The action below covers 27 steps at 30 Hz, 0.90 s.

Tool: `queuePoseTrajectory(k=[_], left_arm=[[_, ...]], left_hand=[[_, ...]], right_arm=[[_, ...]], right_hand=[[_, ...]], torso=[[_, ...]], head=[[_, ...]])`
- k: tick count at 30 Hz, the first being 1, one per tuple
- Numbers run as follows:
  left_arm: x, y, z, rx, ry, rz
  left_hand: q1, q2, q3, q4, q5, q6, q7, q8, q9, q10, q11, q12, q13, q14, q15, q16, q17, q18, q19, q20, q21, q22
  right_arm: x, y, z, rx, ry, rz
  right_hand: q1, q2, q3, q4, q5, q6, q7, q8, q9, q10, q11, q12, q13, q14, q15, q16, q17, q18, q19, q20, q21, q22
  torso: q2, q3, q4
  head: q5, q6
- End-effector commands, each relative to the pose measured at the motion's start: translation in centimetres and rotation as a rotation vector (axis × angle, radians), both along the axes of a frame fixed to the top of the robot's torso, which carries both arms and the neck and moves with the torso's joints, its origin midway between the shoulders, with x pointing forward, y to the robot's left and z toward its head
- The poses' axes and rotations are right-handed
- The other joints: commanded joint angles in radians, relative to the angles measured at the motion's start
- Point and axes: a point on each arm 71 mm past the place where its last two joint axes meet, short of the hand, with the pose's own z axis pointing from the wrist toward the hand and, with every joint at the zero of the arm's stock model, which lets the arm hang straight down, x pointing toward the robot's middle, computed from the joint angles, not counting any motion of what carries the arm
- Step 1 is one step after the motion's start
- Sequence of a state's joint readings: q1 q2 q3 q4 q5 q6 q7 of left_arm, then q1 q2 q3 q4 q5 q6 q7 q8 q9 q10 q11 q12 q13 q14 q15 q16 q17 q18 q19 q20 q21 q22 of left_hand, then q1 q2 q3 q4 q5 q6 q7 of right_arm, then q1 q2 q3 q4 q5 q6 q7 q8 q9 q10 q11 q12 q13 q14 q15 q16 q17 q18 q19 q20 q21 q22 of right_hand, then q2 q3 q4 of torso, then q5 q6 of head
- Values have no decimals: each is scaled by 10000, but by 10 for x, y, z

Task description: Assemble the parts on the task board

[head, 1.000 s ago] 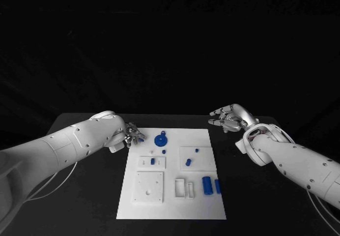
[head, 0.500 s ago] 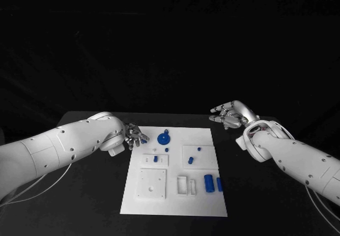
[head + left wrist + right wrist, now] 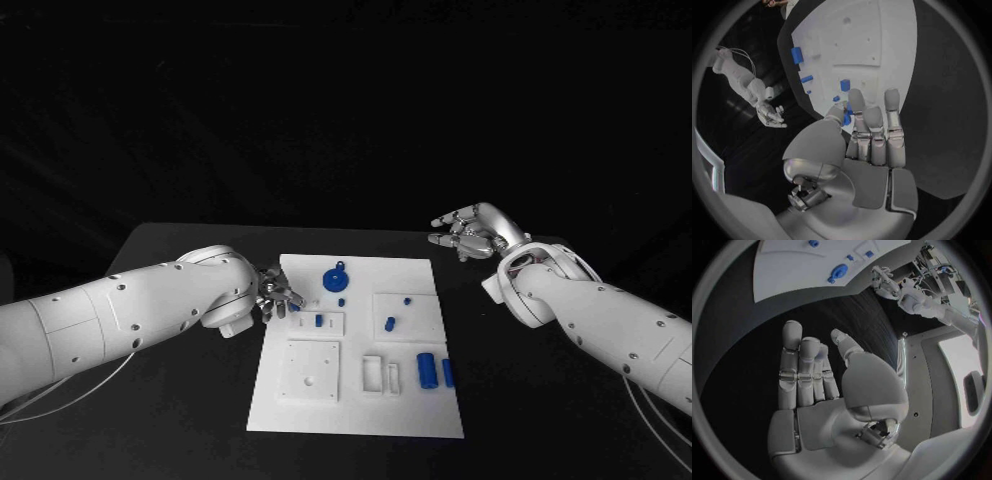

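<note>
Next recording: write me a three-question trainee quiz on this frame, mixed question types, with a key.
1. True or false: the right hand holds a blue part.
2. Which hand is at the task board? A) left hand B) right hand C) both
3. Fill in: the round blue disc part lies near the board's ____ edge, the one away from the robot.

Key:
1. False. In the right wrist view its fingers are spread with nothing in them, and it hangs over the black table beside the board.
2. A. It reaches the board's left edge.
3. far
</note>
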State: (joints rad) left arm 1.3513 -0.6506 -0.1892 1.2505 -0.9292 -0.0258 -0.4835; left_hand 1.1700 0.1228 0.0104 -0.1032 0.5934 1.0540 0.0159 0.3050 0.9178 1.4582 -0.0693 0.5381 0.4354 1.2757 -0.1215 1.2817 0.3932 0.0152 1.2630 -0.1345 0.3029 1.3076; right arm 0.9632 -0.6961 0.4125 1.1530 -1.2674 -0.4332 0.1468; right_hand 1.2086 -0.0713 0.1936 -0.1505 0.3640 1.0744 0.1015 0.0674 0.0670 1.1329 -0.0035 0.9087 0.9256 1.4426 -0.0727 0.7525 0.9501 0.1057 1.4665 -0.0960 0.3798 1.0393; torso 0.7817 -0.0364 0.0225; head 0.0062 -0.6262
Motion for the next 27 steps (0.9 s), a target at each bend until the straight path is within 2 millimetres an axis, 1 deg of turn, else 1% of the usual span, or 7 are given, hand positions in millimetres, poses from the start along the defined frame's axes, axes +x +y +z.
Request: queuePoseTrajectory(k=[1, 8, 17, 20, 22, 27], left_arm=[[-2, -2, -1, 566, -557, -101], [-6, -7, -10, 902, -798, -286], [-8, -16, -16, 1256, -1209, -639], [-7, -16, -17, 1345, -1296, -680], [-6, -15, -18, 1379, -1335, -681], [-6, -15, -21, 1442, -1298, -718]], left_hand=[[48, 158, 538, -474, 50, 165, -242, 43, 37, 49, -31, -2, 16, 84, -13, -36, 12, -152, 19, -54, 38, 195], [18, 190, 571, -499, 67, 150, -241, 55, 83, 55, -39, 0, 21, 114, -19, -56, 2, -152, 36, -63, 56, 189], [-25, 177, 591, -564, 78, 160, -248, 56, 123, 78, -47, 11, 32, 153, -29, -68, -2, -152, 52, -73, 78, 187], [-44, 175, 583, -566, 52, 165, -251, 40, 118, 94, -52, 6, 30, 179, -34, -73, -4, -152, 68, -79, 86, 184], [-51, 185, 567, -552, -43, 177, -259, 38, 119, 103, -56, 7, 32, 190, -37, -70, 0, -152, 93, -82, 104, 189], [-51, 185, 567, -552, -43, 177, -259, 38, 119, 103, -56, 7, 32, 190, -37, -70, 0, -152, 93, -82, 104, 189]], right_arm=[[0, 1, 0, 12, 51, 125], [0, 1, -1, 9, 55, 123], [0, 2, -1, 13, 51, 146], [0, 2, -1, 9, 69, 192], [0, 3, -1, 7, 78, 222], [0, 4, -1, 12, 82, 256]], right_hand=[[-44, -45, 52, -35, -48, -49, -6, -52, -13, -62, -11, 18, -11, 36, -6, -24, -4, 199, 387, 53, 44, -13], [-44, -45, 52, -35, -48, -49, -6, -52, -13, -62, -11, 18, -11, 36, -6, -24, -4, 199, 387, 53, 44, -13], [-57, -39, 69, -47, -24, -60, -2, -52, -13, -57, -10, 25, -11, 37, -5, -27, -6, 201, 386, 54, 50, -27], [-70, -52, 72, -52, -4, -65, -2, -53, -13, -65, -11, 18, -21, 36, -5, -30, -6, 200, 385, 54, 60, -34], [-76, -69, 59, -56, 3, -68, 0, -52, -13, -61, -9, 22, -19, 34, -3, -31, -6, 200, 380, 55, 46, -41], [-94, -68, 35, -52, 14, -70, 0, -51, -12, -60, -7, 21, -21, 33, -3, -30, -5, 199, 383, 55, 60, -38]], torso=[[5, 2, -10], [9, 8, -20], [13, 3, -15], [13, 5, -19], [14, 7, -18], [15, 3, -20]], head=[[10, -20], [-13, -63], [-22, -92], [-14, -101], [-16, -101], [-30, -121]])
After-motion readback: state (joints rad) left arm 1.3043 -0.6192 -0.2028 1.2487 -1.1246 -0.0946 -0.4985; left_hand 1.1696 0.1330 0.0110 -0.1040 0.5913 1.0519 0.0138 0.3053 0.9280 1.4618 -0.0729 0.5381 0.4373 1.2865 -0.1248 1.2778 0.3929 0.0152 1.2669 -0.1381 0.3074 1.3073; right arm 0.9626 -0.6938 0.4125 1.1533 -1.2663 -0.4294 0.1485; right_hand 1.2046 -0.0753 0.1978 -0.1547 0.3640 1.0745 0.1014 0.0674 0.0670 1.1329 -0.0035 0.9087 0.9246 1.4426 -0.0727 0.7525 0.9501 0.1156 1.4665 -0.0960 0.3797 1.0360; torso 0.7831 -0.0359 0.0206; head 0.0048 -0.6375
